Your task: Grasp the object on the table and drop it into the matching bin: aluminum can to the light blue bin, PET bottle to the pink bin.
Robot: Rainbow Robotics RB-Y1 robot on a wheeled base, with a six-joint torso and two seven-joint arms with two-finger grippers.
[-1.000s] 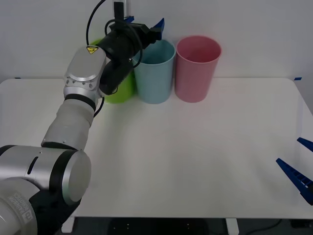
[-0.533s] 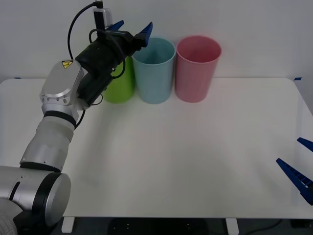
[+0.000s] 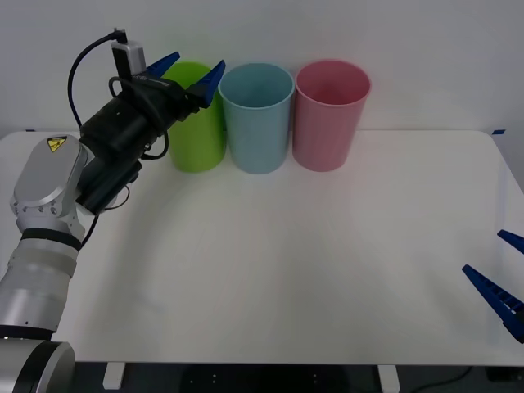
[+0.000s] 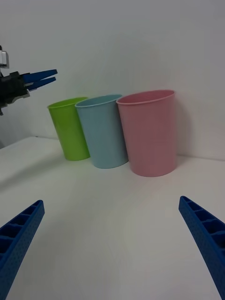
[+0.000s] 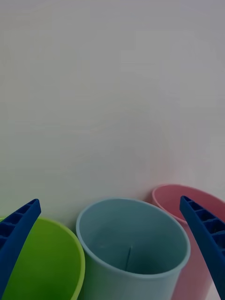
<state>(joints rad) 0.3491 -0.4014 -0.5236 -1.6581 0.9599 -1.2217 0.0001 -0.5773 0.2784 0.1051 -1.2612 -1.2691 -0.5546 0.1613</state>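
- Left gripper (image 3: pixel 190 72) hangs in the air at the far left, its blue fingers spread apart with nothing between them, above the lime green bin (image 3: pixel 196 123).
- Right gripper (image 3: pixel 501 274) hangs in the air over the near right edge of the desk (image 3: pixel 327 270), fingers wide apart and empty.
- From the left wrist, the view goes down into the light blue bin (image 5: pixel 133 248): a thin dark line shows low on its inner wall, but whether the can lies inside is hard to make out.
- From the right wrist, the three bins stand in a row at the far side, green, light blue, then the pink bin (image 4: pixel 149 133), each just beside the next.
- Pink bin's rim is cut off by a finger in the left wrist view.
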